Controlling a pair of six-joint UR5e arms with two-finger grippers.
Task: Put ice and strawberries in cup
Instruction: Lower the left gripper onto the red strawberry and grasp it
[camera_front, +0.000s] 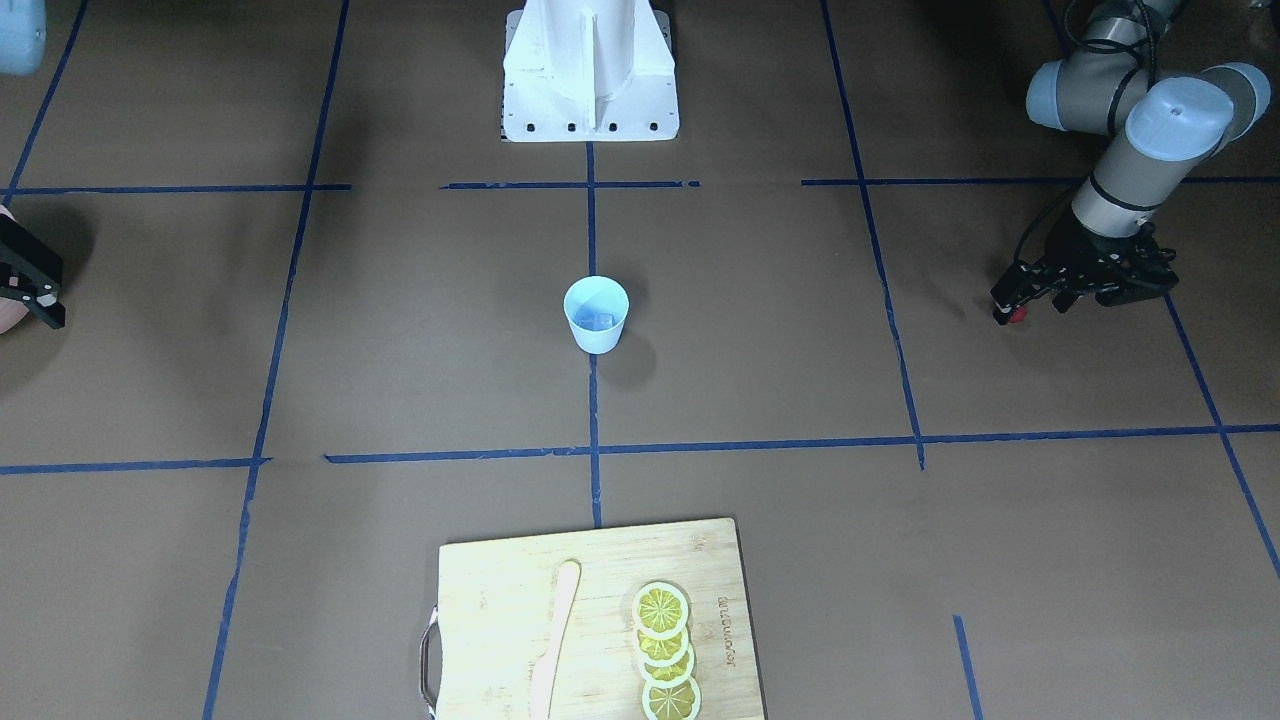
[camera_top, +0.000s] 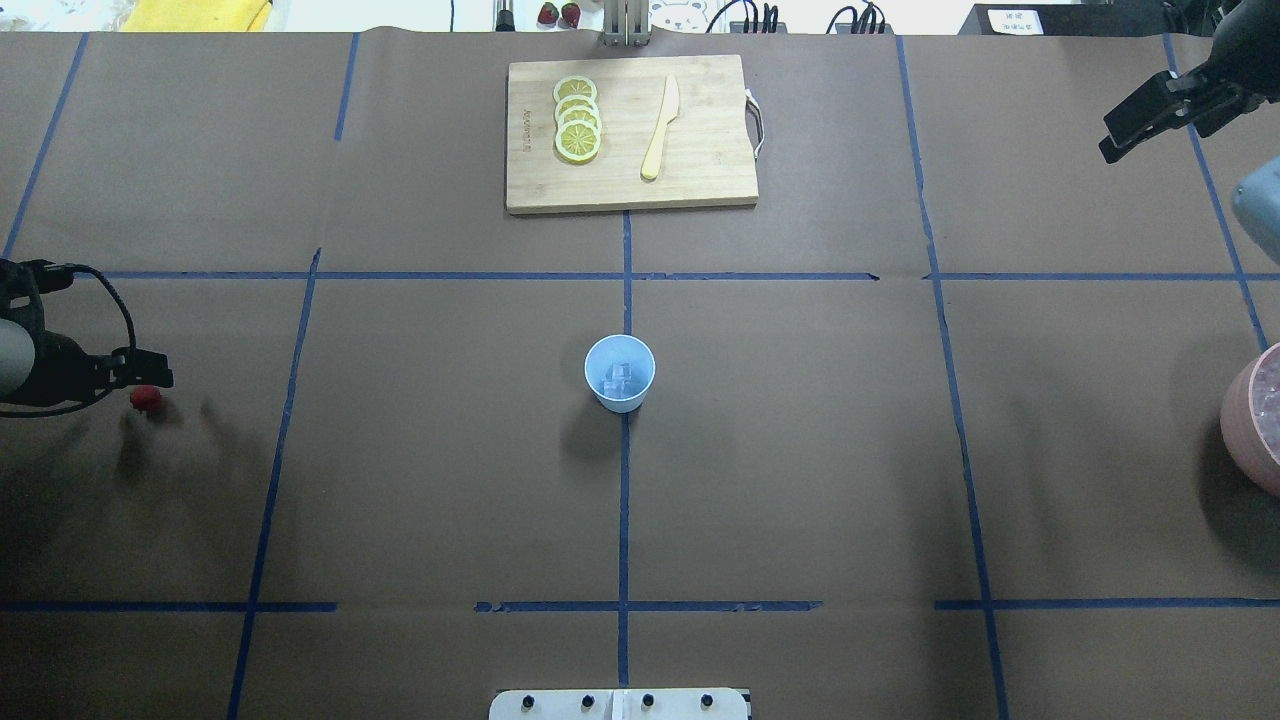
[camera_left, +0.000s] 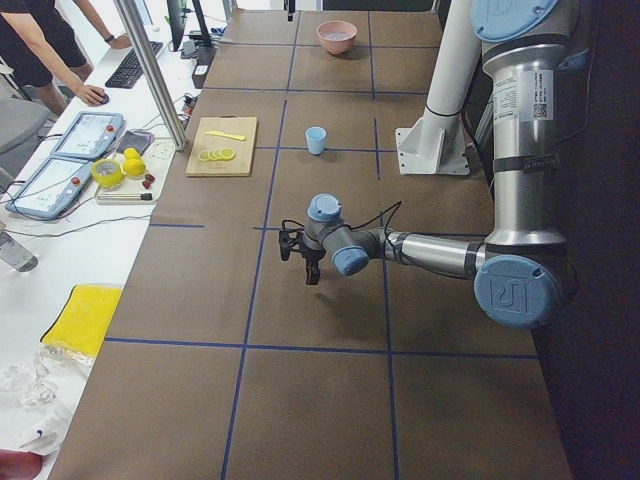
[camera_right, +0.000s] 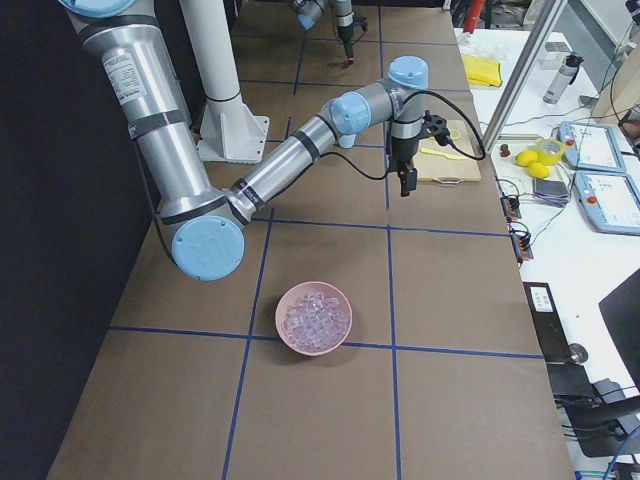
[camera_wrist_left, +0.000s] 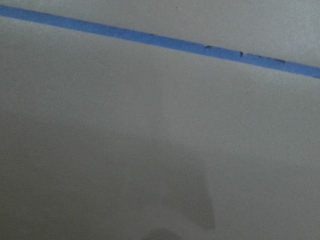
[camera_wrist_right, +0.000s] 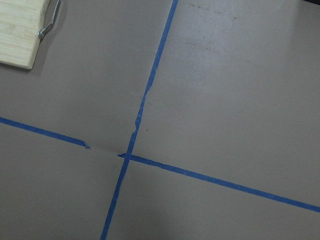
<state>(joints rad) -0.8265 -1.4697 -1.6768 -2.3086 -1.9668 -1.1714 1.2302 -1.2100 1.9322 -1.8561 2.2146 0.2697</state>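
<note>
At inspection, your cup (camera_top: 622, 402) stood upright at the centre of the surface, on the tape line running from the robot's base to the far edge. Ice (camera_top: 620, 374) lay in its bottom. You could make out clear cubes there, though not how many.

The strawberry (camera_top: 146, 398) was close to the surface's left edge, about halfway between the near and far edges and well apart from the cup. The left gripper (camera_front: 1004, 306) pointed down with its tips right at the berry. The berry appeared to sit between or just beside the fingers. They were open, not clenched on it. The left wrist camera gave you only blurred paper and one strip of tape.

The right gripper (camera_top: 1110, 146) hung over the far right corner of the surface. A corner of the cutting board (camera_wrist_right: 17, 30) showed at the edge of its wrist view. Its fingers were open too.

The pink bowl (camera_right: 300, 346) sat at the right edge, about halfway along it, with an ice heap (camera_right: 316, 316) inside. The cutting board lay against the middle of the far edge. It carried overlapped lemon slices (camera_top: 577, 120) and a pale knife (camera_top: 660, 128), side by side and apart.
</note>
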